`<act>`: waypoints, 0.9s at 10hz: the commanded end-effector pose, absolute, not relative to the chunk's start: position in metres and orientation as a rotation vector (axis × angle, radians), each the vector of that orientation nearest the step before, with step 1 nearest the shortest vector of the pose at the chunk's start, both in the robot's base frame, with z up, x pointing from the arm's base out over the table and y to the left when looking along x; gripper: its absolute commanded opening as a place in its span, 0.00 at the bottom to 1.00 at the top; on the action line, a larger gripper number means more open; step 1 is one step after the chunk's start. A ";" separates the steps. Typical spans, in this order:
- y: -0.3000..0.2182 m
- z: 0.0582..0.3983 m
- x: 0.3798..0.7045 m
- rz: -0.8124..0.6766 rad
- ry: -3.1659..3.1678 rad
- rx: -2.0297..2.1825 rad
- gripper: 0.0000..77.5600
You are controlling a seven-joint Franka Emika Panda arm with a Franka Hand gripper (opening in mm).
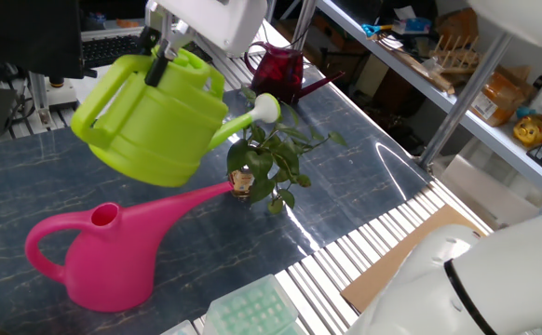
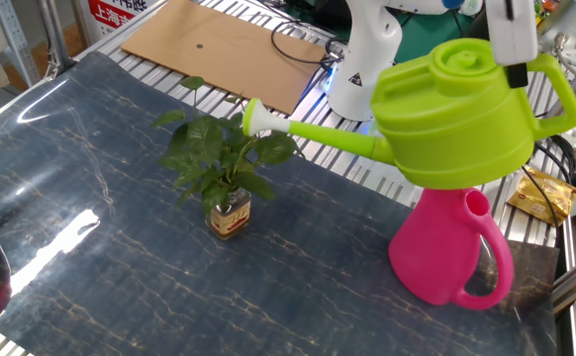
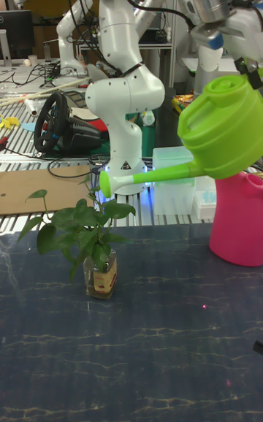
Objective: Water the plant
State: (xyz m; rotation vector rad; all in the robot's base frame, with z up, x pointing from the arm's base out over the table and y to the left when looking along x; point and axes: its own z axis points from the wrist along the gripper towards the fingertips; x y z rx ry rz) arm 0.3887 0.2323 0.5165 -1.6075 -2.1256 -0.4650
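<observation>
Gripper [image 1: 162,58]: closed on the handle of the green can; the black fingers are seen pinching the handle top in both fixed views, and only partly at the frame edge in the tall view.
Green can [image 1: 155,121]: held clear of the table, spout kept near level; its lid cap is shown in the other fixed view [image 2: 463,55], but only partly seen behind the fingers in the first.
Rose [image 2: 254,119]: white spout tip, placed above the plant's upper leaves; in the tall view [image 3: 106,184] it is seen above and slightly toward the robot base from the jar. No water stream can be made out in any view.
Plant [image 1: 269,160]: stood upright on the dark marbled table [image 1: 364,177], near its middle, below the rose; thin stems and drooping leaves are shown.
Jar [image 3: 101,274]: small, brown, labelled; the label is best seen in the tall view and is partly screened by leaves in the first fixed view.
Pink can [image 1: 94,251]: set on the table under the green can; its spout tip is seen just beside the jar in the first fixed view only, while the other views show only its body.
Red can [image 1: 277,68]: dark, translucent, at the far table edge; recorded in the first fixed view alone.
Cardboard [image 2: 219,44]: laid flat beyond the table edge.
</observation>
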 end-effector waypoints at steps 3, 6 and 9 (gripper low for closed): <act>0.206 0.495 0.408 -0.493 -2.191 -1.564 0.02; 0.206 0.499 0.419 -0.482 -2.186 -1.576 0.02; 0.224 0.513 0.409 -0.470 -2.143 -1.620 0.02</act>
